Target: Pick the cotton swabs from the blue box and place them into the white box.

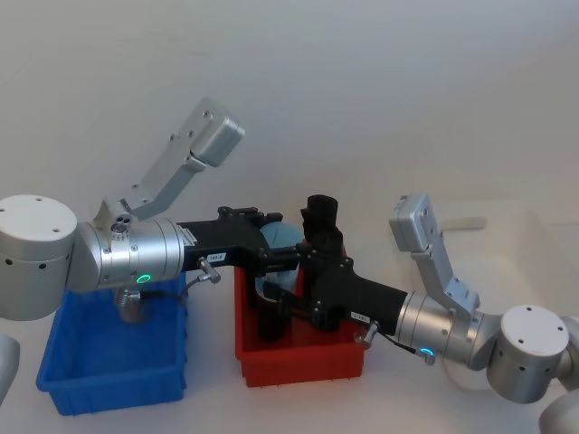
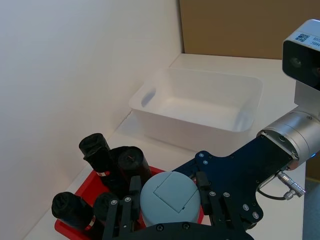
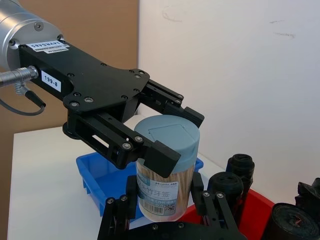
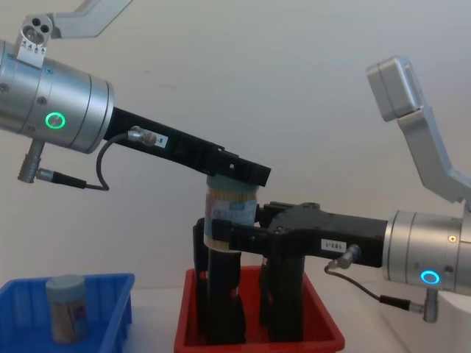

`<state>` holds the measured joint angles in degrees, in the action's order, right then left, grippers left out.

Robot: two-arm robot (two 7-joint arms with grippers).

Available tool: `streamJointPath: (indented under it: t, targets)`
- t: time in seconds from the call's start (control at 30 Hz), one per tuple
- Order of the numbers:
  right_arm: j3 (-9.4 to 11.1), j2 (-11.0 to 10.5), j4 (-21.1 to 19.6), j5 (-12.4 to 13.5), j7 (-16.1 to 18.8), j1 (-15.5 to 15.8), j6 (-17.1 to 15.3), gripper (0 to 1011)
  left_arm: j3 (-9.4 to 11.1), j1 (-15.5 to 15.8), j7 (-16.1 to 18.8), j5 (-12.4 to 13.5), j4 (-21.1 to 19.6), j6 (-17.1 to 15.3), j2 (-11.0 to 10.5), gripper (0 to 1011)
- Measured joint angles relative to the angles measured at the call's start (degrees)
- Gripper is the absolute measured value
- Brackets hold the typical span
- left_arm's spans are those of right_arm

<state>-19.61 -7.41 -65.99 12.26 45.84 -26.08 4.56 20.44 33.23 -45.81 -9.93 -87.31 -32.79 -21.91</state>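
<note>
One jar of cotton swabs [image 3: 167, 170], grey-lidded with tan sticks inside, hangs above the red tray [image 1: 298, 362]. My left gripper [image 3: 172, 137] is shut on it around the lid [image 2: 170, 197]. My right gripper [image 3: 162, 200] comes in from the other side and is closing on the jar's lower body [image 4: 232, 206]. A second jar [image 1: 134, 306] stands in the blue box [image 1: 109, 371] under the left arm. The white box [image 2: 200, 105] lies open and empty beyond the tray, on the robot's right.
Several tall black upright objects [image 4: 221, 294] stand in the red tray directly below the held jar, their tops close beneath the grippers. In the head view the blue box sits left of the tray near the table's front edge.
</note>
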Motion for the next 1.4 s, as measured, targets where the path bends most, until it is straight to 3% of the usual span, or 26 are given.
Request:
streamJointPath:
  t: [0.3,0.6,0.73,1.17,1.4]
  targets:
    - [-0.1,0.0,0.8,0.5,0.6,-0.5,0.5,634,0.0,0.0,0.0,0.0,0.0,0.0,0.0,671]
    - [-0.2,-0.1,1.1,0.7,0.8,-0.8,1.1,634,0.0,0.0,0.0,0.0,0.0,0.0,0.0,934]
    - [-0.2,-0.2,1.2,0.7,0.9,-0.9,1.3,634,0.0,0.0,0.0,0.0,0.0,0.0,0.0,1004]
    - [0.2,-1.1,1.0,1.3,0.1,-0.8,1.6,634,0.0,0.0,0.0,0.0,0.0,0.0,0.0,1004]
    - [1.2,-2.4,-0.2,2.4,-1.9,0.5,1.5,634,0.0,0.0,0.0,0.0,0.0,0.0,0.0,1004]
